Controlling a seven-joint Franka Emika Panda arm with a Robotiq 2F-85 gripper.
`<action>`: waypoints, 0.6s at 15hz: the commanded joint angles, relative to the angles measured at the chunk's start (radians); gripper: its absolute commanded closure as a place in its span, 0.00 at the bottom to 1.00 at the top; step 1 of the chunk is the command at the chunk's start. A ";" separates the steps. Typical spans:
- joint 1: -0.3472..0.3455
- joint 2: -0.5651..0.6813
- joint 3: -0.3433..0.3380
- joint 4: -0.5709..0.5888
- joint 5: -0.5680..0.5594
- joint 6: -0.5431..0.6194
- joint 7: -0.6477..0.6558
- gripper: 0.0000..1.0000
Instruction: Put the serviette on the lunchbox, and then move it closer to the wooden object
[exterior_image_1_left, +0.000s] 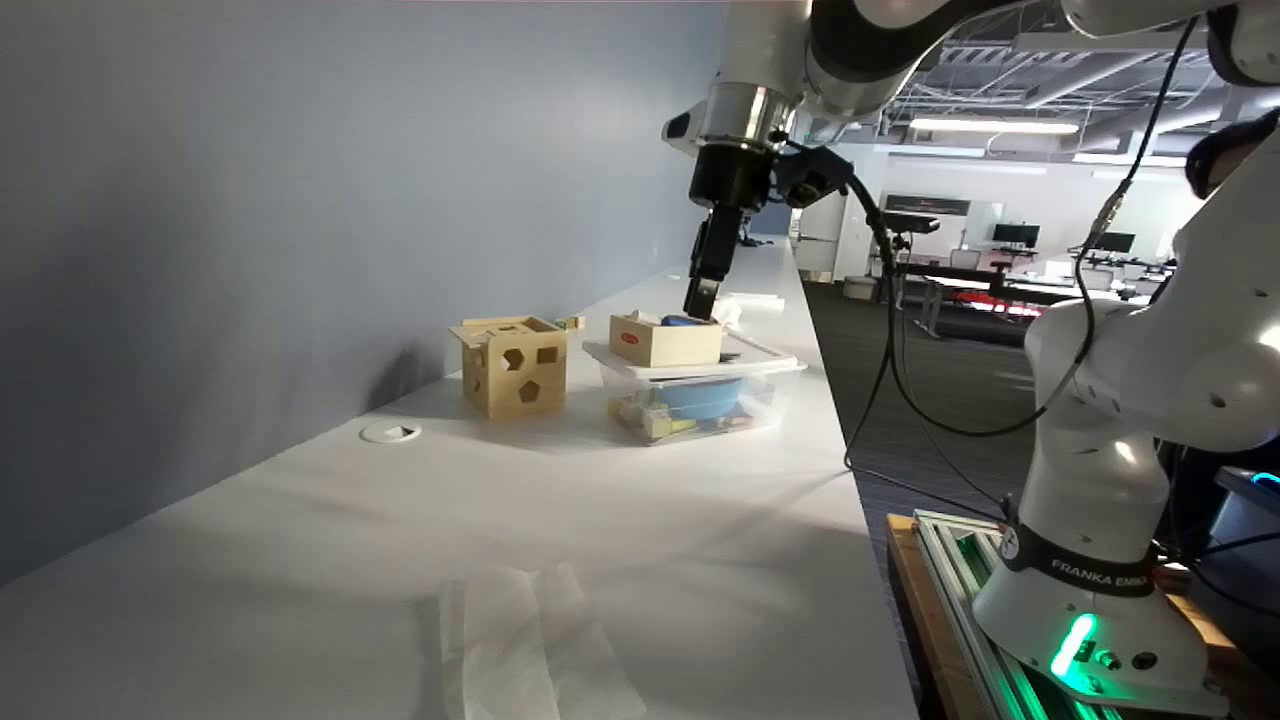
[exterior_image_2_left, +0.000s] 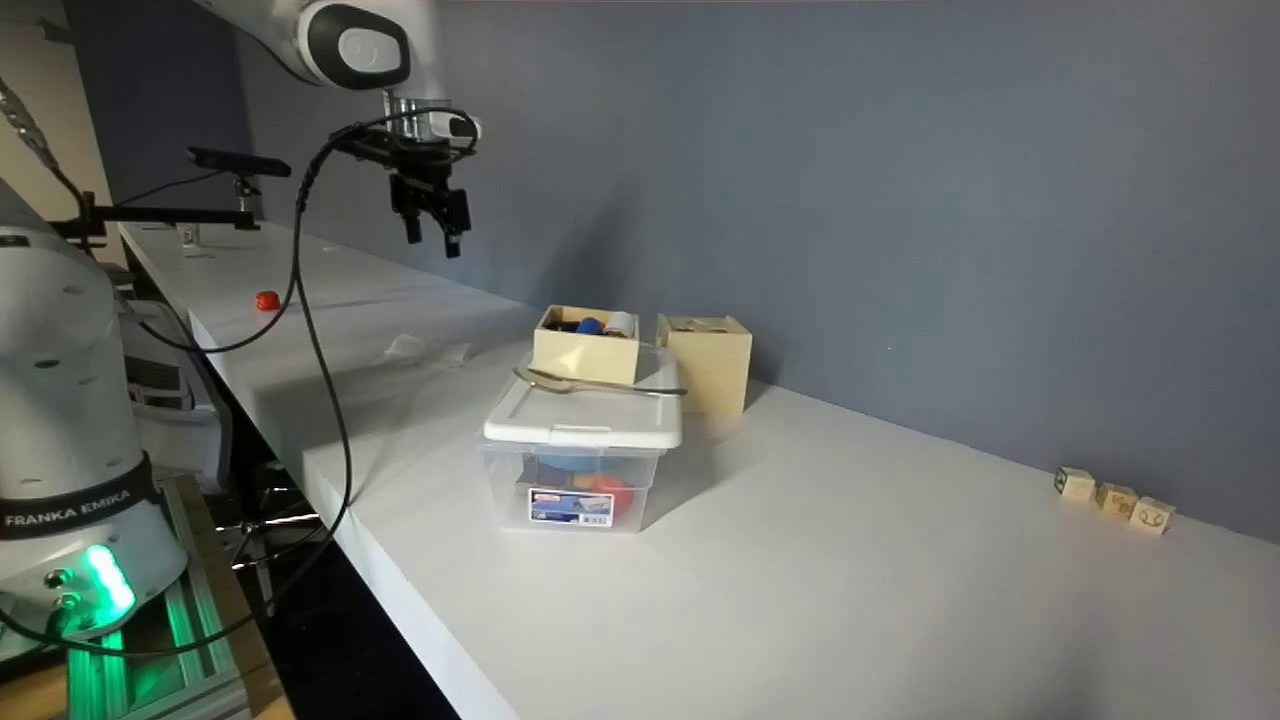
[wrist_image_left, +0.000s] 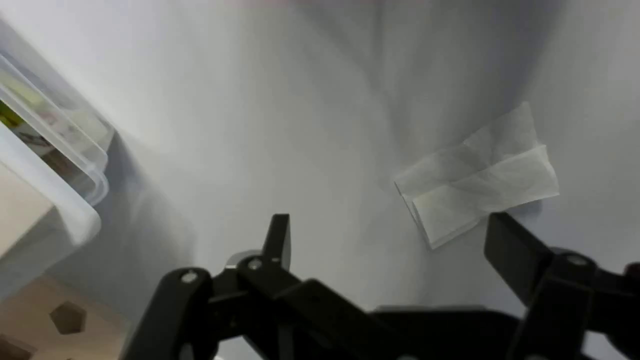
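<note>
Serviette is seen folded on the tabletop, right of centre in the wrist view, well apart from the lunchbox, on which a small wooden box and a metal utensil are carried. The fingers are spread wide, with nothing held between them. Neither part of the task is judged done: the sheet has yet to be gripped and laid on top, and the shift closer to the wooden object, shown left of the lunchbox in an exterior view, is left for afterwards.
</note>
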 joint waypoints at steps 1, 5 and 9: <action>0.066 0.129 -0.003 -0.003 0.075 0.171 -0.150 0.00; 0.105 0.308 0.014 0.038 0.074 0.260 -0.285 0.00; 0.098 0.509 0.069 0.124 0.051 0.360 -0.350 0.00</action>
